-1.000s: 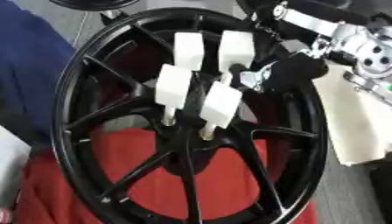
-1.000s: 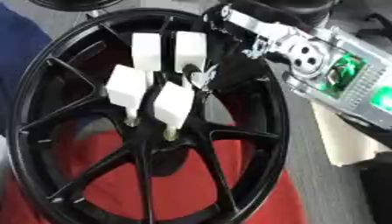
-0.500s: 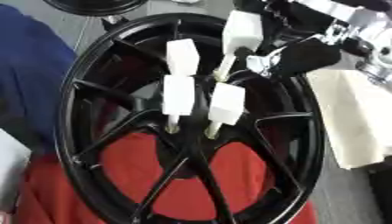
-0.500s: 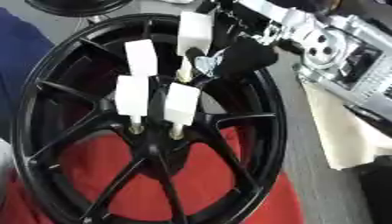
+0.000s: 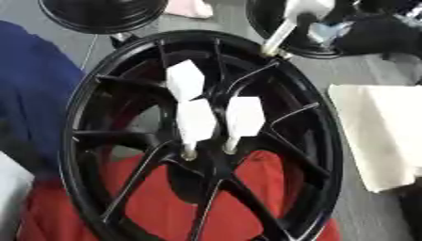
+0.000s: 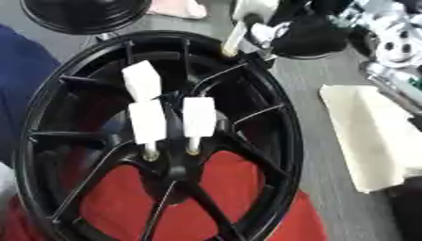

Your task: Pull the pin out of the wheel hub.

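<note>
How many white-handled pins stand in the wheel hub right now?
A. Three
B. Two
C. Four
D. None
A: three pins stand in the hub, while a fourth pin is out of it, up beyond the wheel's far rim at the robot hand.

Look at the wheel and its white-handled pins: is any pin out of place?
Yes. Three pins stand in the wheel hub, but a fourth pin is out, held by the right hand above the far rim.
</note>
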